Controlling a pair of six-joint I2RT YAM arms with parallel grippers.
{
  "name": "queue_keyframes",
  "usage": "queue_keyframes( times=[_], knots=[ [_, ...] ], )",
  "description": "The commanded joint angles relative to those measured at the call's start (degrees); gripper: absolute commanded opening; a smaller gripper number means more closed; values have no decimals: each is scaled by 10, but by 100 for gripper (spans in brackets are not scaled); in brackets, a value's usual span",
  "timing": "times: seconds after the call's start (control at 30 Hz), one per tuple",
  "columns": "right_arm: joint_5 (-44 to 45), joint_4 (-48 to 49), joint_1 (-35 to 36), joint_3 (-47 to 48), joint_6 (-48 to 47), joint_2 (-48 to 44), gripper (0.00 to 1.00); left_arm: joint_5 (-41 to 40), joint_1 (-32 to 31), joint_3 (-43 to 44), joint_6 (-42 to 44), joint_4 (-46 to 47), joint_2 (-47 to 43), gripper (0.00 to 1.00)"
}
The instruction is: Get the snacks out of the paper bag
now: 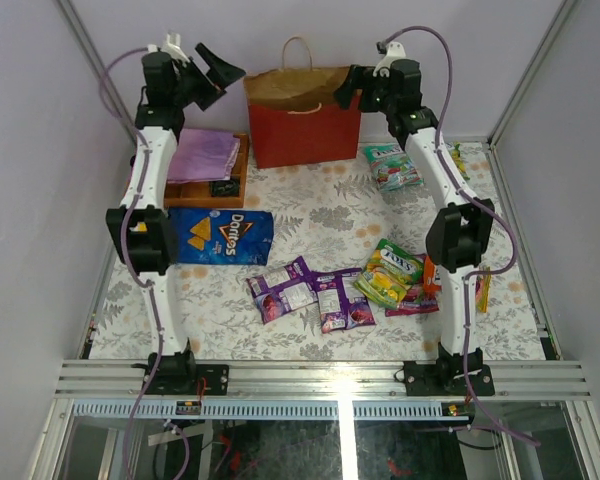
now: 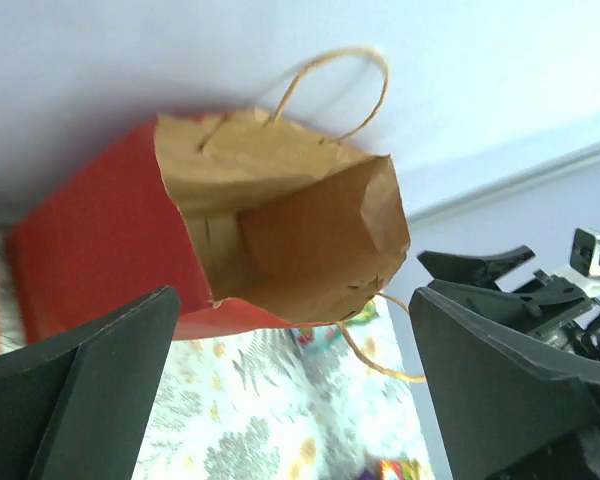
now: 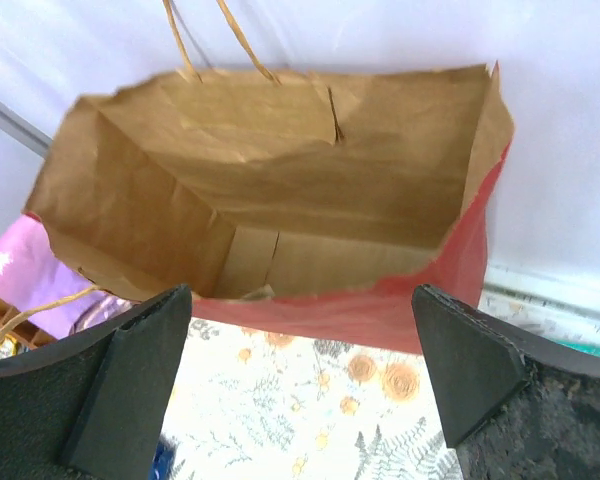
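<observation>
The red paper bag stands upright at the back middle, its mouth open and its brown inside showing. From the right wrist view, the paper bag shows only bare brown walls and floor. My left gripper hangs open to the left of the bag's rim, and in its own view the left gripper holds nothing. My right gripper is open by the rim's right side, also empty in the view of the right gripper. Snacks lie on the cloth: a blue Doritos bag, two purple packets, a green one.
An orange tray with a pink-purple starry pouch sits at the back left. A teal packet lies at the back right. A pink-red packet rests by the right arm. Metal frame posts and walls close in the table.
</observation>
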Motion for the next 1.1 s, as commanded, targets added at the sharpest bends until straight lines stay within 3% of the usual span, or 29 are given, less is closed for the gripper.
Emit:
queue_keyframes(
  times=[0.0, 0.07, 0.13, 0.2, 0.27, 0.37, 0.47, 0.67, 0.9, 1.07],
  knots=[
    [-37, 80, -23, 34, 14, -9, 99, -137, 4, -8, 123, -49, -93, 100],
    [-35, 95, -26, -12, 9, -42, 100, -234, -3, -90, 149, -48, -148, 100],
    [-30, 157, -26, -124, 10, -108, 100, -285, -7, -197, 143, -8, -214, 100],
    [-17, 271, -27, -263, 27, -192, 99, -308, -12, -341, 115, 76, -295, 100],
    [-17, 327, -29, -373, 47, -247, 100, -330, -27, -467, 129, 158, -358, 100],
    [-27, 399, -32, -518, 71, -302, 100, -347, -47, -580, 184, 220, -411, 100],
    [-52, 436, -31, -584, 71, -316, 100, -356, -72, -670, 250, 289, -429, 100],
    [-130, 378, -38, -502, 14, -212, 100, -401, -130, -726, 339, 383, -401, 100],
    [-226, 357, -72, -323, -26, -56, 94, -377, -139, -643, 423, 411, -315, 100],
    [-205, 396, -72, -310, -107, -27, 93, -320, -139, -572, 473, 405, -245, 100]
  ],
)
